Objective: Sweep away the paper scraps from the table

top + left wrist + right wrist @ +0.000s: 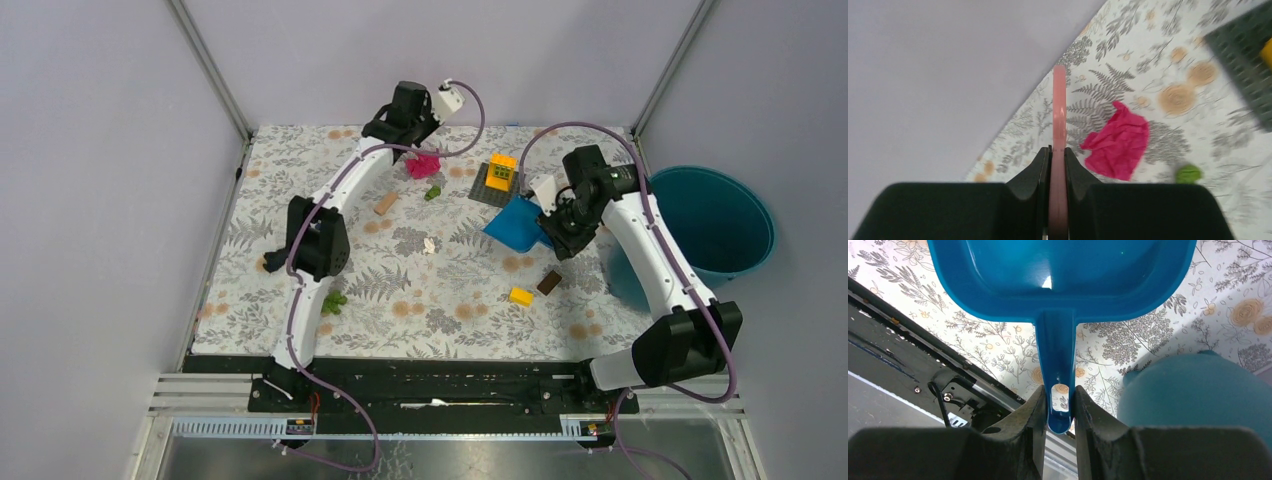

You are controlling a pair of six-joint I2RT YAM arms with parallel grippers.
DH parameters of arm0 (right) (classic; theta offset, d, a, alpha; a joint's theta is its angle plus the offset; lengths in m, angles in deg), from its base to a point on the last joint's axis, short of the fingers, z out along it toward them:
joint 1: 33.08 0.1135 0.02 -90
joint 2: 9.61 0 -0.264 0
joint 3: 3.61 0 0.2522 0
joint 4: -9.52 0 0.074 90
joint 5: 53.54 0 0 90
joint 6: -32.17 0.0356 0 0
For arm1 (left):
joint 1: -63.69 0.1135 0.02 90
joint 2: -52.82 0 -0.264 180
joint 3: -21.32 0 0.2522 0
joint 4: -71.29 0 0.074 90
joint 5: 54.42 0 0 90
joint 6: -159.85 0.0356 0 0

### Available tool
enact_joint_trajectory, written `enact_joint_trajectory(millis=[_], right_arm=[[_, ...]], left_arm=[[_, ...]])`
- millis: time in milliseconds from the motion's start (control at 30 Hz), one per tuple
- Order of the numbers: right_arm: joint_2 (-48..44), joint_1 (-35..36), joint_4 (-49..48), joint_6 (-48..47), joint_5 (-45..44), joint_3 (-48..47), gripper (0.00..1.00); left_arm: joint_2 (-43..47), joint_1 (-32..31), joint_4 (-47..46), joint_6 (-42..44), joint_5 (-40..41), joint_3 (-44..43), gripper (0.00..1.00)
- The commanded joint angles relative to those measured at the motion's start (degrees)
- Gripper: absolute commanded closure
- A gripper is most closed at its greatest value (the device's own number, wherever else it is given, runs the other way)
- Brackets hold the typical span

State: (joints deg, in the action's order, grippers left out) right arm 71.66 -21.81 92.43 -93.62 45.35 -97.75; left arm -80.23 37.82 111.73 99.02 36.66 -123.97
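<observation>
While the magenta paper wad [424, 165] lies at the top centre of the overhead view, the left gripper [1058, 170] hangs right above it. On the left wrist camera that wad [1118, 145] fills the middle of the frame, crumpled on the fern-and-flower table [450, 310], with a small green wad [1189, 174] blurred just to its lower right. Overhead, that green wad [433, 192] sits just below the magenta one. A white scrap [430, 244] lies at mid-table, and a second green wad [333, 302] rests at lower left, against the left arm.

Look at the fingers: the left pair is clamped hard on a thin pink tool [1059, 115], seen edge-on and reaching up the frame just left of the magenta wad. Whether its tip touches the cloth, nobody can tell.

Over to the right of centre, the right gripper [1058, 405] pinches the narrow handle of a blue dustpan [1058, 280], jaws only slightly apart, the pan spreading across the top of its wrist view. The teal bucket [715, 220] stands at the right edge of the overhead frame.

Hard blocks dot the cloth: a yellow block [501, 170] on a dark grey baseplate [485, 188] just beside the pan, a wooden block [386, 203] left of the green wad, and a yellow brick [521, 296] beside a brown block [549, 283] lower down.
</observation>
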Motion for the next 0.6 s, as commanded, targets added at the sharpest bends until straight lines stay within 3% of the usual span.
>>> enact_joint_trajectory(millis=[0, 233, 500, 567], right_arm=[[0.5, 1.2, 1.3, 0.2, 2.0, -0.4, 1.00], [-0.3, 1.9, 0.6, -1.9, -0.3, 3.3, 1.00], [-0.6, 1.9, -0.8, -4.1, -1.0, 7.0, 1.00], [0.4, 1.9, -1.0, -4.0, -0.1, 7.1, 1.00]], left_arm=[[-3.6, -0.4, -6.7, 22.3, 1.1, -2.3, 1.00], [2.6, -0.6, 2.8, 30.9, -15.4, 8.8, 1.00], [21.6, -2.5, 9.8, 29.0, -28.9, 28.5, 1.00], [26.2, -3.6, 11.0, 25.2, -30.9, 32.8, 1.00]])
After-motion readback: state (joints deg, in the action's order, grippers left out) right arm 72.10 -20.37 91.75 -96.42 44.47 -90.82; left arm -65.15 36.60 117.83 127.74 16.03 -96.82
